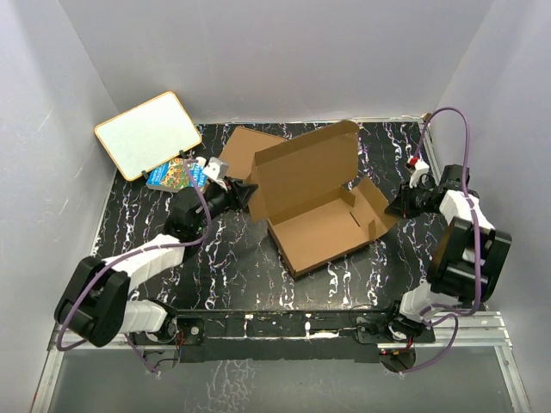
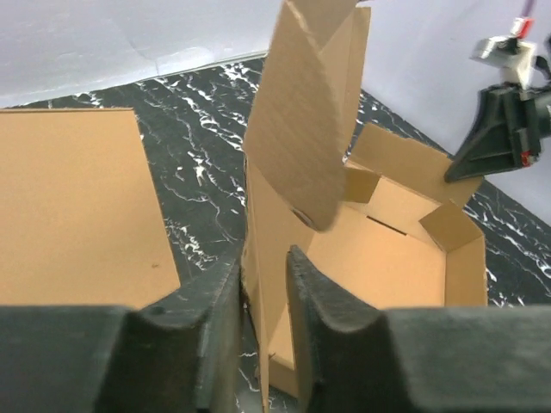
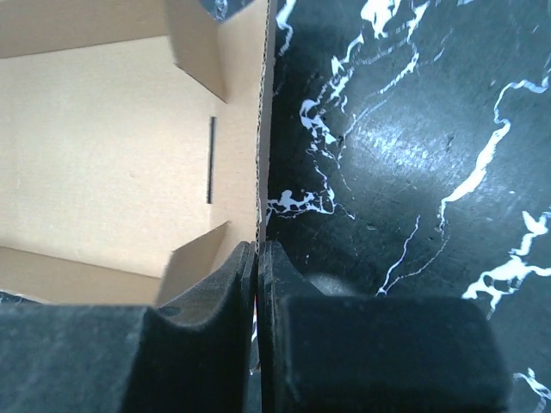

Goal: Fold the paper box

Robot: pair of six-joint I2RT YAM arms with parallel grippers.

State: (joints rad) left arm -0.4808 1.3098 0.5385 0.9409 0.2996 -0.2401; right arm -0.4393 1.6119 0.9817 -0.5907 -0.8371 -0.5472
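The paper box sits half folded at the table's middle, tray open, with its lid standing up at the back. My left gripper is at the raised lid's left side flap. In the left wrist view its jaws straddle that flap with a narrow gap, the left finger against the card. My right gripper is at the box's right side. In the right wrist view it is shut on the edge of the right flap.
A flat plain brown box lies behind the left gripper; it also shows in the left wrist view. A white board leans at the back left over a colourful book. White walls enclose the black marbled table.
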